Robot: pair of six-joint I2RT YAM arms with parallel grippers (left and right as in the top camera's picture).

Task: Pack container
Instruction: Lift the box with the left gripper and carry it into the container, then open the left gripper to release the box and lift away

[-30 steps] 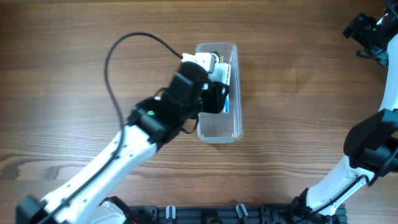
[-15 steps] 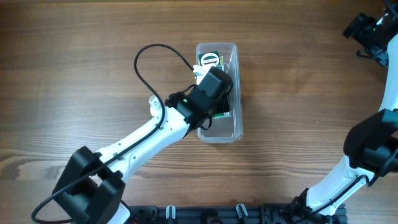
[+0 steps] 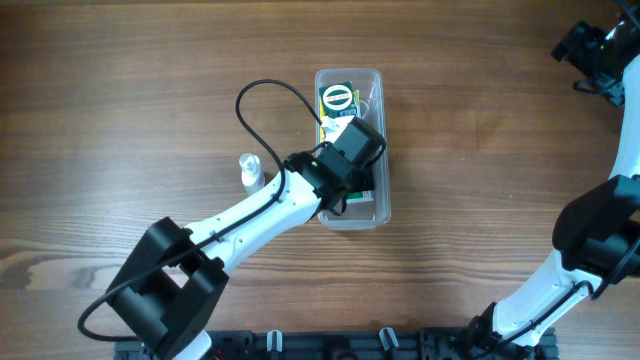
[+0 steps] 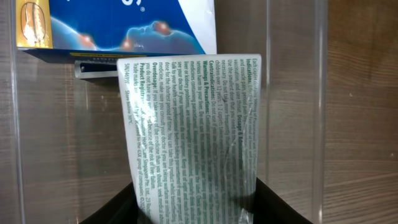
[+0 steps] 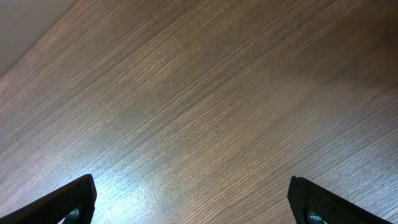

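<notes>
The container (image 3: 384,205) is a long clear tub in the middle of the table. A green box with a white oval (image 3: 338,98) lies at its far end. My left gripper (image 3: 357,172) reaches down into the tub and is shut on a white box with green print (image 4: 196,130). The left wrist view shows this box between my left gripper's fingers (image 4: 196,208), inside the container's clear walls (image 4: 295,93), with a blue box (image 4: 124,25) just beyond it. My right gripper (image 3: 592,48) is at the far right corner, open and empty (image 5: 193,199) over bare wood.
A small white bottle (image 3: 250,170) stands on the table just left of the container. The left arm's black cable (image 3: 262,95) loops above the table left of the tub. The right arm's base (image 3: 590,240) stands at the near edge.
The left arm has swung round and its gripper has moved toward the near end of the container with the box. The green box and the white bottle have come into fuller view.
</notes>
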